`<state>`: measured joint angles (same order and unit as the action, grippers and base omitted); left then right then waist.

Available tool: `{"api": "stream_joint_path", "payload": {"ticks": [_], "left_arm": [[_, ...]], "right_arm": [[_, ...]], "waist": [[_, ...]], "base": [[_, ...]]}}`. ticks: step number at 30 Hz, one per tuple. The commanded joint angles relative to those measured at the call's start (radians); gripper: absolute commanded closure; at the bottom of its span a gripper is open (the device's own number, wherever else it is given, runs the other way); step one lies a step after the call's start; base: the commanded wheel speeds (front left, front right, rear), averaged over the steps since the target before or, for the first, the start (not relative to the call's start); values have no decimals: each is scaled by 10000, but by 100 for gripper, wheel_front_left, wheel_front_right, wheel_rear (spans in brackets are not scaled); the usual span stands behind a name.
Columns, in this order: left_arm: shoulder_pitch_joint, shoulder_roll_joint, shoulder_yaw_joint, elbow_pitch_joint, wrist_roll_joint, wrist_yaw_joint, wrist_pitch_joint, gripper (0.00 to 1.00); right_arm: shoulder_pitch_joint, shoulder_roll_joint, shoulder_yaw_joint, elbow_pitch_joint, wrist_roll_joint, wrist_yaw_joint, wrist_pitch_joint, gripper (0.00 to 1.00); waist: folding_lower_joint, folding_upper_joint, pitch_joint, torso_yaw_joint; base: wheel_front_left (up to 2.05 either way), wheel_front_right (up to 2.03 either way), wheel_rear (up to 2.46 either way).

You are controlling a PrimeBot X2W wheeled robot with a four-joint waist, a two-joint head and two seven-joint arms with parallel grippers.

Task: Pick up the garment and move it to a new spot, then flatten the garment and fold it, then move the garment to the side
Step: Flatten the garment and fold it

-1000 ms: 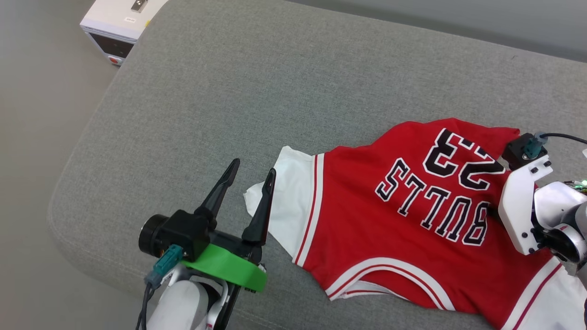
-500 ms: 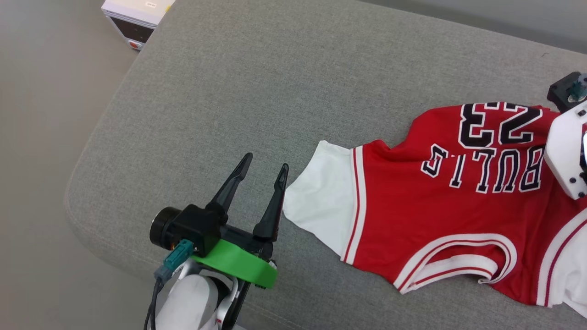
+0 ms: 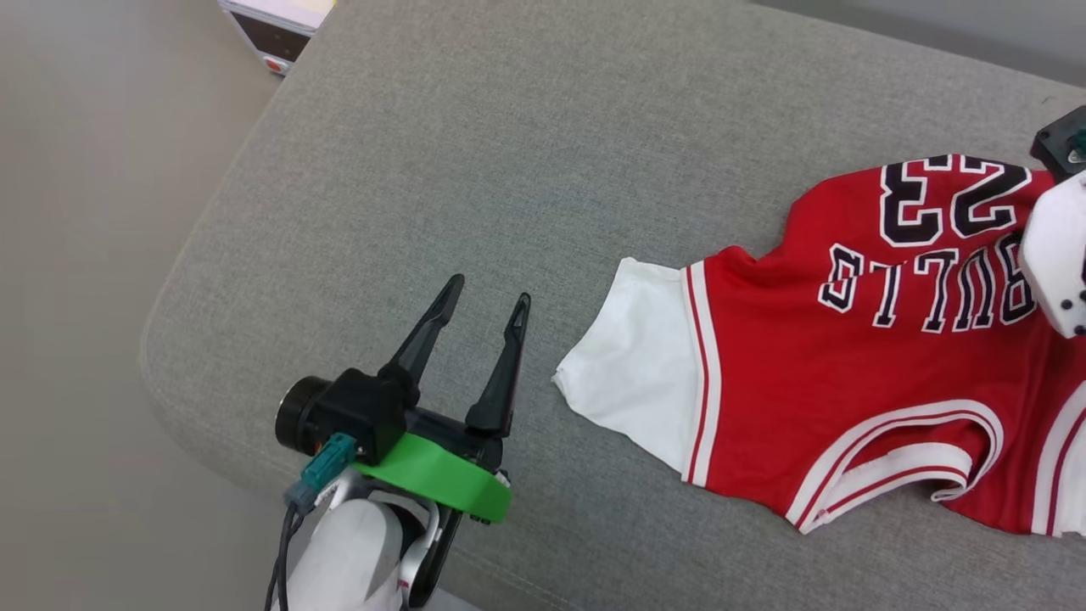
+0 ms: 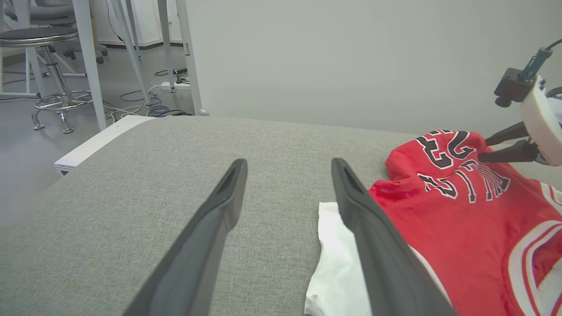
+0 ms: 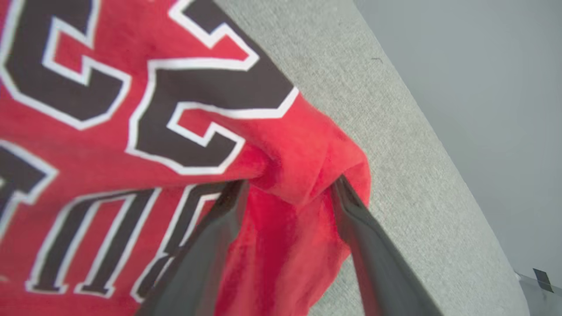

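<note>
"BULLS" and "23" on garment

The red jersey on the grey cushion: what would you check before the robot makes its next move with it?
1. The left tool is open: ok; it sits beside the white sleeve, apart from it.
2. The right tool has a hold on the garment: cannot tell; its fingers stand apart with a red fold between them.
3. The garment lies flat: not ok; it is bunched near the "23".
4. The print faces up: ok.
5. The garment is wholly on the cushion: cannot tell; its right side runs out of the head view.
</note>
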<state>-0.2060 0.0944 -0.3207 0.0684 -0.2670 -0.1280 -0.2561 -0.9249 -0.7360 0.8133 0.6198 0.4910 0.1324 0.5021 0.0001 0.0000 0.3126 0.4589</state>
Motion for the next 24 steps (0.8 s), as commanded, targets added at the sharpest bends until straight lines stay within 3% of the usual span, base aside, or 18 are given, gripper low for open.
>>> {"api": "stream_joint_path", "payload": {"ticks": [1, 11, 16, 24], "left_arm": [[-38, -7, 45, 70, -92, -26, -57, 0], [163, 238, 436, 632, -458, -26, -57, 0], [438, 276, 833, 863, -737, -26, -57, 0], [925, 217, 1417, 1057, -1081, -25, -57, 0]], "right_arm": [[-51, 153, -56, 145, 173, -17, -325, 0], [766, 940, -1293, 401, 1116, -17, -3254, 0], [1719, 1257, -2443, -195, 1241, -17, -4874, 0], [3988, 1970, -4500, -1626, 756, -17, -6440, 0]], "waist": [[-1, 0, -235, -235], [-1, 0, -1363, -1464], [-1, 0, -1843, -2209], [-1, 0, -2342, -3163]], "base": [[0, 0, 0], [0, 0, 0], [0, 0, 0], [0, 0, 0]]}}
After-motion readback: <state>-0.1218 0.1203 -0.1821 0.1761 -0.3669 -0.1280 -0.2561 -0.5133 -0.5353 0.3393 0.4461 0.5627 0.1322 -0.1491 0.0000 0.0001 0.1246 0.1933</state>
